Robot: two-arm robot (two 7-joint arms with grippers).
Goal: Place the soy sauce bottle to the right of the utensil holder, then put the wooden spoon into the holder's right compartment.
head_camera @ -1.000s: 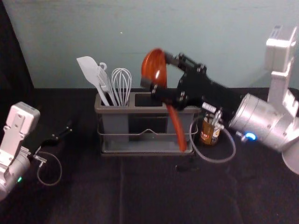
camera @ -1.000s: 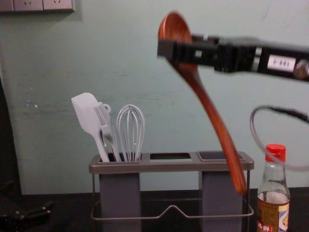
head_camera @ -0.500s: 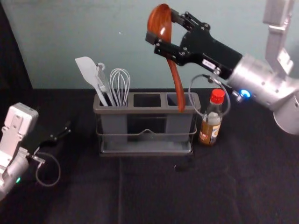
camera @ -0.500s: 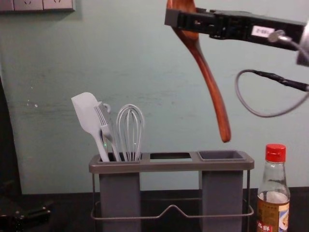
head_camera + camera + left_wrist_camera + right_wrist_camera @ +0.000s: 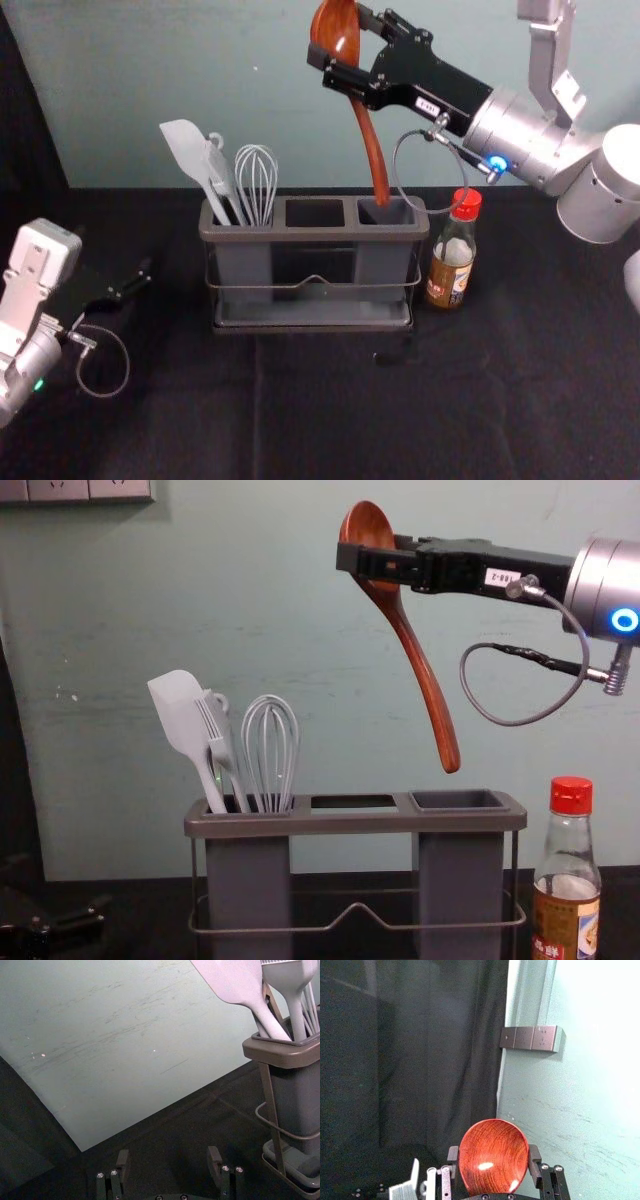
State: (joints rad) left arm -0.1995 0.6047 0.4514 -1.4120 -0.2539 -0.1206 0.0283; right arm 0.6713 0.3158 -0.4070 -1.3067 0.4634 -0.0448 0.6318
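My right gripper (image 5: 340, 48) is shut on the bowl of the wooden spoon (image 5: 374, 150), high over the right part of the utensil holder (image 5: 310, 236). In the chest view the spoon (image 5: 424, 675) hangs handle down and tilted, its tip above the right compartment, with the right gripper (image 5: 368, 560) around its bowl. The right wrist view has the spoon bowl (image 5: 493, 1155) between the pads of the right gripper (image 5: 493, 1160). The soy sauce bottle (image 5: 452, 255) stands upright just right of the holder. My left gripper (image 5: 148, 280) is parked at the left; its wrist view shows the gripper (image 5: 169, 1162) open.
A white spatula (image 5: 181, 715), a fork-like utensil and a whisk (image 5: 270, 750) stand in the holder's left compartment. Behind is a pale wall (image 5: 300, 610) with a socket panel (image 5: 530, 1038). Dark cloth (image 5: 330, 410) covers the table in front of the holder.
The right gripper has moved toward the wall from its earlier position in front of the holder, carrying the spoon over the right compartment. Lately they shifted slightly left. Left arm, holder and bottle stayed put.
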